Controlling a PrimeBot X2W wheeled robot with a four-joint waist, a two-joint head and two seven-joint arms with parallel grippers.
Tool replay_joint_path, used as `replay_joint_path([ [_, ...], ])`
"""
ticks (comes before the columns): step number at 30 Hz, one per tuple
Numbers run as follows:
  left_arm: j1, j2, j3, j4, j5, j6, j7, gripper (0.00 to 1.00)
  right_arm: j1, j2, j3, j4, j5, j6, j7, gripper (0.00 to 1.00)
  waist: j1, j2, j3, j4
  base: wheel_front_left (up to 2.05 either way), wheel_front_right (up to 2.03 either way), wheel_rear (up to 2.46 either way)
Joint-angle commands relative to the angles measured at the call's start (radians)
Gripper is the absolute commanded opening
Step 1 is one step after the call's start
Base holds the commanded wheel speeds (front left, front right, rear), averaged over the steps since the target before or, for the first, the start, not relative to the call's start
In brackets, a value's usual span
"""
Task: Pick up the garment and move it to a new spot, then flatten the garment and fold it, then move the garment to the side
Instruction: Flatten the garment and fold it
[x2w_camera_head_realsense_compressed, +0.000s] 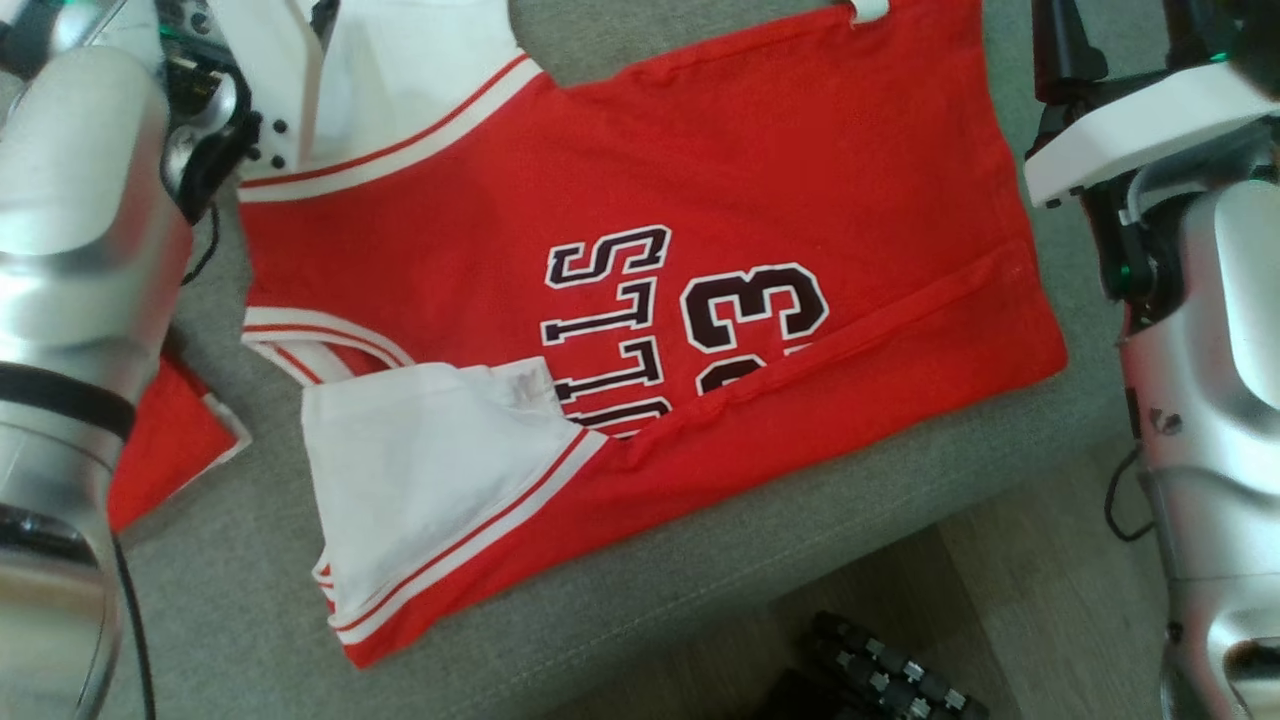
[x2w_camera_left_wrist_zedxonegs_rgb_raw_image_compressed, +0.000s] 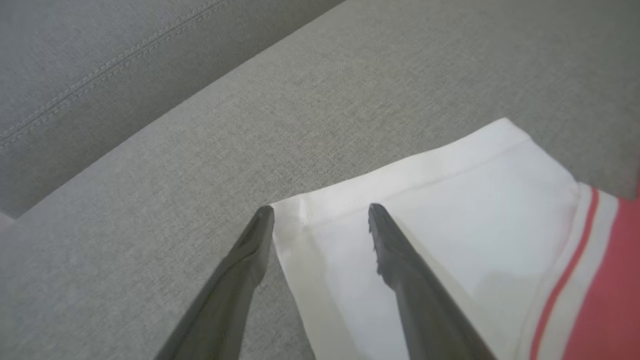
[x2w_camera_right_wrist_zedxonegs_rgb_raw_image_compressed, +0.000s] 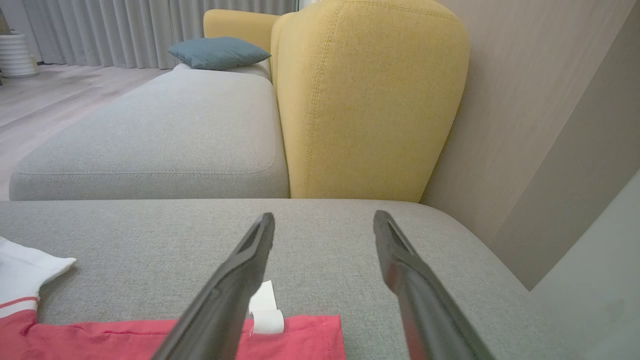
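The red jersey (x2w_camera_head_realsense_compressed: 800, 200) lay along the front edge of the grey sofa seat (x2w_camera_head_realsense_compressed: 230, 600), its long axis going left to right. At its far side the left gripper (x2w_camera_left_wrist_zedxonegs_rgb_raw_image_compressed: 321, 209), wide and empty, stood over the corner of the white sleeve (x2w_camera_left_wrist_zedxonegs_rgb_raw_image_compressed: 450, 200). The right gripper (x2w_camera_right_wrist_zedxonegs_rgb_raw_image_compressed: 325, 216), equally open, hung over the hem (x2w_camera_right_wrist_zedxonegs_rgb_raw_image_compressed: 305, 337).

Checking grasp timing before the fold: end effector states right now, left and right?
Left end effector: open, poised at a white corner of the garment, holding nothing.
Right end effector: open, empty, above the garment's red edge.
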Motion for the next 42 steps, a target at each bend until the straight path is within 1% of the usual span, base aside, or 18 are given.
replay_joint_path([
  [1, -0.065, 0.039, 0.013, -0.004, 0.008, -0.003, -0.002, 1.00, -0.022, 0.007, 0.016, -0.022, 0.011, 0.007, -0.012, 1.00, -0.0001, 0.0000, 0.006, -0.008, 0.00, 0.00, 0.00],
  [9, -0.114, 0.048, -0.008, 0.104, 0.023, -0.001, -0.032, 1.00, -0.040, 0.010, 0.039, -0.003, 0.025, 0.007, -0.032, 1.00, -0.0001, 0.0000, 0.019, -0.023, 0.00, 0.00, 0.00],
  [12, -0.119, 0.027, -0.010, 0.138, -0.003, -0.004, -0.030, 1.00, -0.043, 0.008, 0.048, 0.002, 0.031, 0.007, -0.036, 1.00, -0.0001, 0.0000, 0.025, -0.027, 0.00, 0.00, 0.00],
  [17, -0.118, 0.002, -0.037, 0.142, -0.032, -0.006, -0.012, 1.00, -0.049, 0.003, 0.046, 0.013, 0.030, 0.007, -0.036, 1.00, -0.0001, 0.0000, 0.032, -0.028, 0.00, 0.00, 0.00],
  [18, -0.114, -0.005, -0.049, 0.135, -0.048, -0.006, 0.000, 0.48, -0.052, 0.001, 0.043, 0.017, 0.029, 0.007, -0.036, 1.00, -0.0001, 0.0000, 0.033, -0.026, 0.00, 0.00, 0.00],
  [19, -0.110, -0.008, -0.061, 0.126, -0.065, -0.006, 0.008, 0.00, -0.055, -0.001, 0.040, 0.021, 0.029, 0.007, -0.037, 1.00, -0.0001, 0.0000, 0.033, -0.023, 0.00, 0.00, 0.00],
  [22, -0.109, -0.002, -0.084, 0.101, -0.106, -0.006, 0.004, 0.00, -0.065, -0.009, 0.026, 0.038, 0.027, 0.007, -0.038, 1.00, -0.0001, 0.0000, 0.029, -0.007, 0.00, 0.00, 0.00],
  [25, -0.115, 0.001, -0.081, 0.091, -0.117, -0.006, -0.069, 0.00, -0.068, -0.019, 0.016, 0.060, 0.034, 0.007, -0.035, 1.00, -0.0001, 0.0000, 0.009, 0.020, 0.00, 0.00, 0.00],
  [30, -0.106, -0.037, -0.082, 0.057, -0.123, -0.007, -0.201, 0.00, -0.072, -0.062, 0.031, 0.098, 0.082, 0.007, -0.003, 1.00, -0.0001, 0.0000, -0.030, 0.085, 0.00, 0.00, 0.00],
  [34, -0.080, -0.067, -0.088, 0.012, -0.127, -0.007, -0.277, 0.00, -0.074, -0.119, 0.052, 0.143, 0.137, 0.007, 0.048, 1.00, -0.0001, 0.0000, -0.059, 0.140, 0.00, 0.00, 0.00],
  [37, -0.052, -0.083, -0.099, -0.034, -0.134, -0.007, -0.302, 0.00, -0.073, -0.149, 0.060, 0.191, 0.190, 0.007, 0.105, 1.00, -0.0001, 0.0000, -0.073, 0.176, 0.00, 0.00, 0.00],
  [39, -0.037, -0.083, -0.110, -0.072, -0.136, -0.007, -0.304, 0.00, -0.077, -0.169, 0.065, 0.221, 0.223, 0.007, 0.146, 1.00, -0.0001, 0.0000, -0.074, 0.194, 0.00, 0.00, 0.00],
  [42, -0.012, -0.076, -0.122, -0.131, -0.138, -0.006, -0.296, 0.00, -0.085, -0.204, 0.070, 0.273, 0.234, 0.007, 0.185, 1.00, -0.0001, 0.0000, -0.075, 0.217, 0.00, 0.00, 0.00],
])
